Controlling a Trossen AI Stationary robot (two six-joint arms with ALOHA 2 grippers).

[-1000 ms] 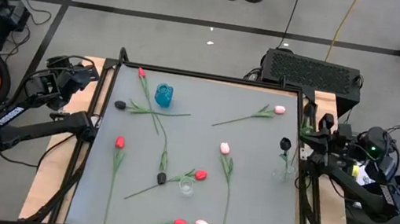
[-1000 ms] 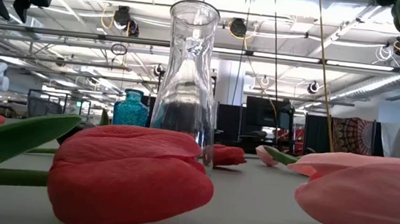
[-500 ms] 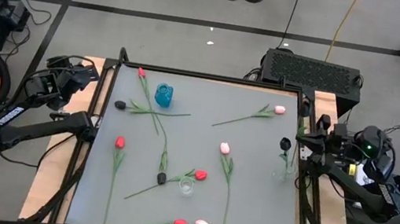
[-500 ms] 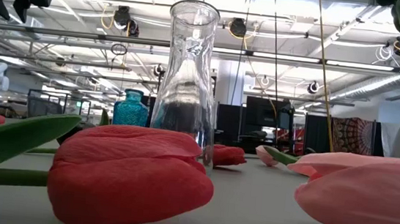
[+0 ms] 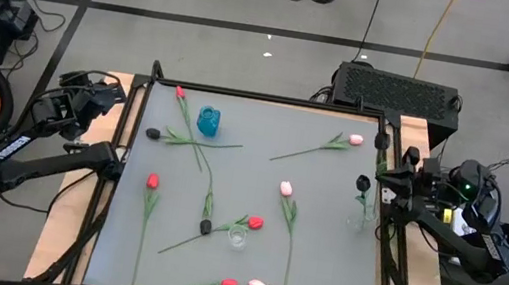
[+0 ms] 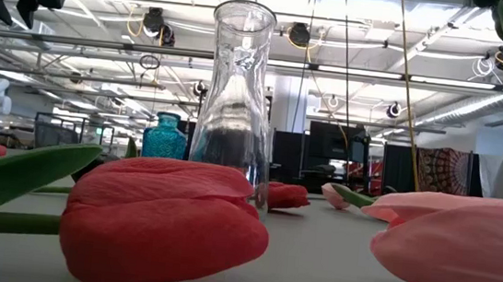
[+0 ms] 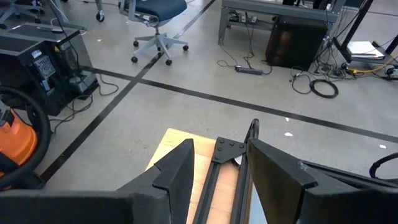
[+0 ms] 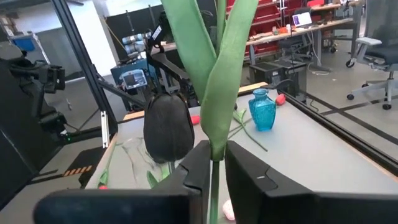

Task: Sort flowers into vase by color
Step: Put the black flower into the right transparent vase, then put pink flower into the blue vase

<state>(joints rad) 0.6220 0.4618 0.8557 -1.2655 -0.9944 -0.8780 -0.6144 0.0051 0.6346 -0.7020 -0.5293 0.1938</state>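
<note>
Right fingers (image 8: 214,171) pinch black tulip (image 8: 168,127) stem over clear vase (image 5: 360,219). Risk: loose pinch, stem slips, misses neck, tips vase. Left fingers (image 7: 214,180) apart, empty, off worktop (image 5: 318,188).

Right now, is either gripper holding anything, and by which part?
The right gripper pinches a black tulip by its green stem, below the leaves. The left gripper is open, holding nothing, off the table's left edge.

No legible text, labels, brands or numbers anywhere, printed panel on floor equipment too blurred to read
</note>
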